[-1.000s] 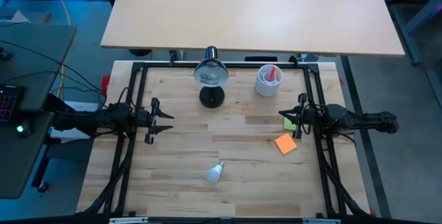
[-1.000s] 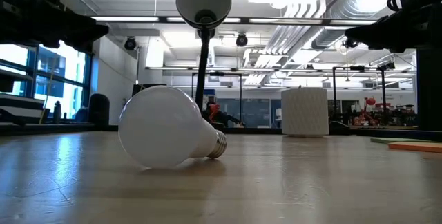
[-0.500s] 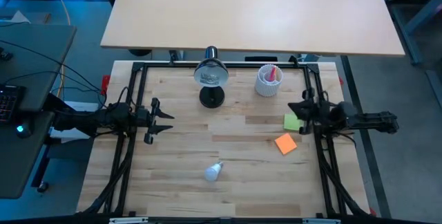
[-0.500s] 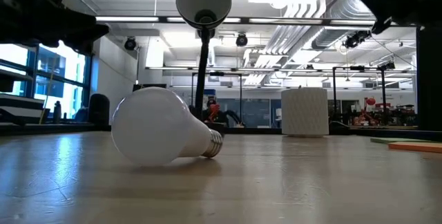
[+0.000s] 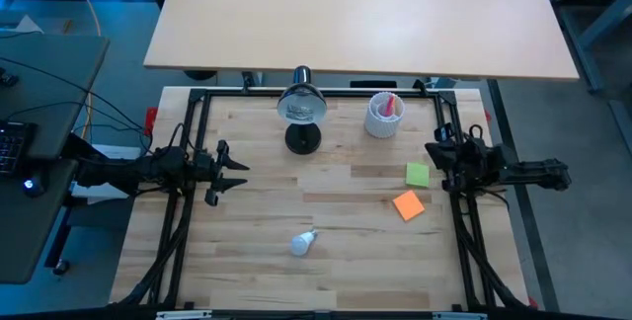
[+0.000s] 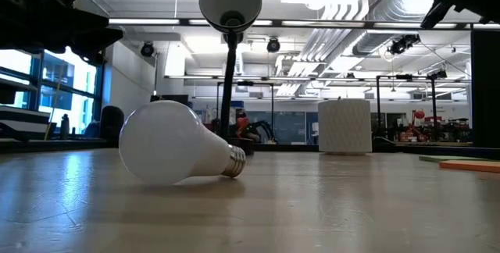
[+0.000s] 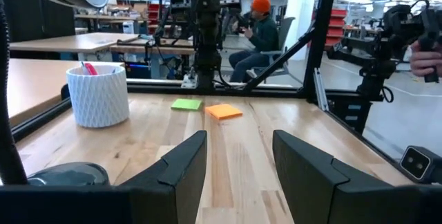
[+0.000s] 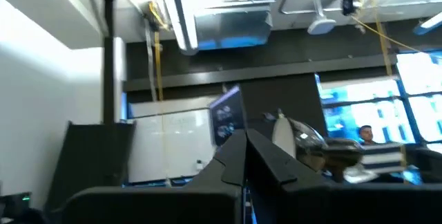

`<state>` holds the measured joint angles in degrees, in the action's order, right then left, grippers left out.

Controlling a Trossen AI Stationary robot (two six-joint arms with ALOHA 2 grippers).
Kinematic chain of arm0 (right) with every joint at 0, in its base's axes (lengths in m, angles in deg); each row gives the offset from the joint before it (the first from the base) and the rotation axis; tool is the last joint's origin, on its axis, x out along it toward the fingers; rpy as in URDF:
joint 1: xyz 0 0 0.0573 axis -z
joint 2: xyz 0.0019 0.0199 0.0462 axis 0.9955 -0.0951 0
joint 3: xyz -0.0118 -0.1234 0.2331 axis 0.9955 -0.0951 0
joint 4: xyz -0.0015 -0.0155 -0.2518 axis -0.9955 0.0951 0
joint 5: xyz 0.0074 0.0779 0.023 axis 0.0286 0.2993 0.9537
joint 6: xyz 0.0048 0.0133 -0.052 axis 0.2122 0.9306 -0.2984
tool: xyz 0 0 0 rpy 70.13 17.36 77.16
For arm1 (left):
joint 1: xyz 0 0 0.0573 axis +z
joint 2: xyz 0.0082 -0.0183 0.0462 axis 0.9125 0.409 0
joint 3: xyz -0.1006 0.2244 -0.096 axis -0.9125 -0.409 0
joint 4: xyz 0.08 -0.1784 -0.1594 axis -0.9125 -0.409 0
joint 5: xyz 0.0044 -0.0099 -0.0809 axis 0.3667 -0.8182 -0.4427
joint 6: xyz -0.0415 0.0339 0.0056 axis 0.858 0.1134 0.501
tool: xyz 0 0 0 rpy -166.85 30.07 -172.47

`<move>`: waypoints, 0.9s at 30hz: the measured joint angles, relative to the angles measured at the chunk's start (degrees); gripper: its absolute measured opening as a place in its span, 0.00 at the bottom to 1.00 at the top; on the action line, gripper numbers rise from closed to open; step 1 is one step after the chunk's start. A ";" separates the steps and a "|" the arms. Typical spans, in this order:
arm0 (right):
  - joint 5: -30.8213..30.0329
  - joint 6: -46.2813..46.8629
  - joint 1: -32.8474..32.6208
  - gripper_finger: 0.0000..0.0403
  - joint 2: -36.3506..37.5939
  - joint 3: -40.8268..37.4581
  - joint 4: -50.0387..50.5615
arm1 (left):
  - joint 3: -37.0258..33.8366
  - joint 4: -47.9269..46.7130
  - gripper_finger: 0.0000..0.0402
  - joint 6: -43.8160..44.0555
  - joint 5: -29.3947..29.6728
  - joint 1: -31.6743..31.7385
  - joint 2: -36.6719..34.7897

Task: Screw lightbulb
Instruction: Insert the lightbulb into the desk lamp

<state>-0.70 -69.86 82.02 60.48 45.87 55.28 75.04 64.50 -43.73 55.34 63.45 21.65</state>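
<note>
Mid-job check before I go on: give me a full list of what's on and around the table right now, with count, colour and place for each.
lightbulb: 1, white with grey screw base, lying on its side near the table's front middle, untouched.
desk lamp: 1, black, round shade, at the back middle.
ribbed cup: 1, white, something red inside, back right of the lamp.
sticky notes: 2, green and orange, flat on the right side.
second table: 1, light wood, behind the work table.
person: 1, orange cap, seated beyond the table in the left wrist view.
left gripper: 1, dark, at the left edge, fingers apart, empty.
right gripper: 1, dark, at the right edge, fingers shut, empty.
</note>
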 joint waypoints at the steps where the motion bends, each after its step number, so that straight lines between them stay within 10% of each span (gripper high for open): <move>1: -0.66 -0.42 0.00 0.00 -0.66 0.00 -0.01 | 0.00 0.00 0.40 0.00 0.00 0.00 -0.02; 9: -8.37 1.07 0.02 0.00 -10.07 0.02 -4.50 | 0.00 0.00 0.40 0.00 0.02 0.01 -0.01; 27: -2.36 2.76 -0.13 0.00 -43.36 16.62 -5.02 | 0.00 -0.06 0.40 0.02 0.04 0.00 -0.02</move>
<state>-3.06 -67.10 81.89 17.13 62.49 50.26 75.04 64.44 -43.71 55.38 63.45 21.63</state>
